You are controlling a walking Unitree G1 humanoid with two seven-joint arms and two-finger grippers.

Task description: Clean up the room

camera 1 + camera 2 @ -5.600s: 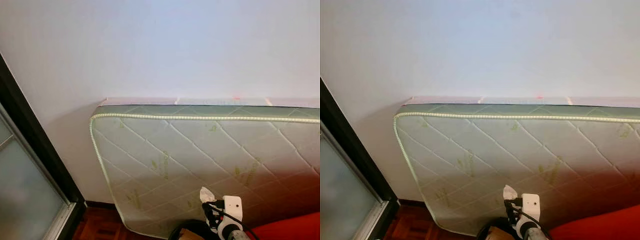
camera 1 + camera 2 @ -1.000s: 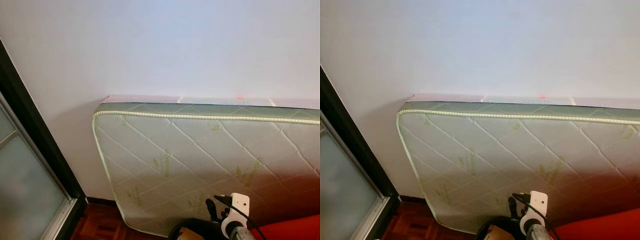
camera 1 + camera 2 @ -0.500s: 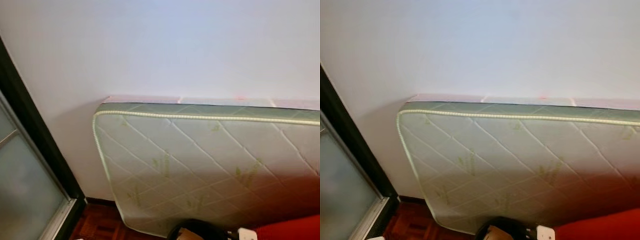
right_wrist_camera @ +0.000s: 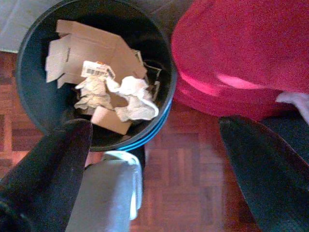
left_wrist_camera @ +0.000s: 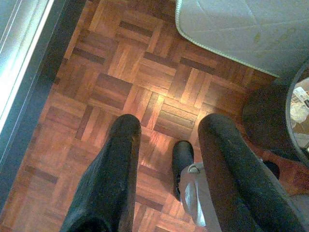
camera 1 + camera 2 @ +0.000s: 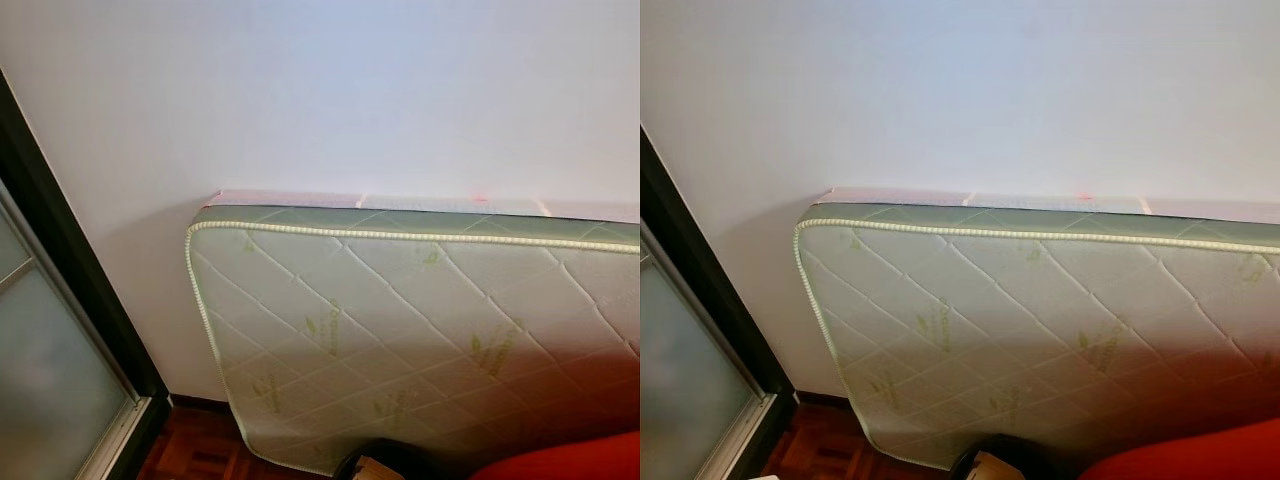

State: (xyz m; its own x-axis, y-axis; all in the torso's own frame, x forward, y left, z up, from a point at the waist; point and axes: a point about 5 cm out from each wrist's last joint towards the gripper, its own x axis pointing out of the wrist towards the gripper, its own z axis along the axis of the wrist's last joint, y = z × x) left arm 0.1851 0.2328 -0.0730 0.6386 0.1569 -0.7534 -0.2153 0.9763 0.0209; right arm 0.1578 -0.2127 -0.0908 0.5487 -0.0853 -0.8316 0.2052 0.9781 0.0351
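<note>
Poised right beside the black bin (image 4: 30, 96) with the right gripper (image 4: 149, 128), fingers spread wide and nothing between them. Down inside: flattened cardboard (image 4: 91, 53) and crumpled white paper (image 4: 130, 99), well within the rim. Looks like a drop done, by the lie of it. Tight company here, with a red cushion (image 4: 231, 53) pressed up beside the bin. Over on the other side, left gripper (image 5: 169, 121) parted and empty too, pointing down at parquet floor (image 5: 120, 72) near the robot's own foot (image 5: 182, 159). Up ahead, a quilted mattress (image 6: 400, 310) propped against the white wall (image 6: 350, 90). To do this well: lift straight up, clear of the rim, avoid nudging the bin, then scan the floor for more litter before stepping off
</note>
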